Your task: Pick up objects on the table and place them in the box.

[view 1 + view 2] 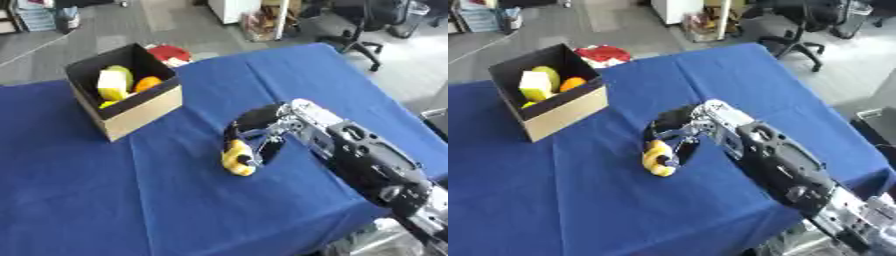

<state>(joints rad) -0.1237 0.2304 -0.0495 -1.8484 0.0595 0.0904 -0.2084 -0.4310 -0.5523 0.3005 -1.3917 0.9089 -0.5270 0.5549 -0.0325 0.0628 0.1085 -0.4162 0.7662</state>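
An open cardboard box with a dark inside (131,112) stands askew near the far left corner of the blue-clothed table (79,200), holding a pale yellow block, a green-yellow fruit and an orange one. A small, curved yellow object (236,159) lies near the table's middle, fingers curled around it.

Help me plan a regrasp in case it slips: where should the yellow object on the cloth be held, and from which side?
Judging by its pose, grip the yellow object across its middle, coming from above on the right, as the right hand does now; it lies on the blue cloth, about as wide as it is long.
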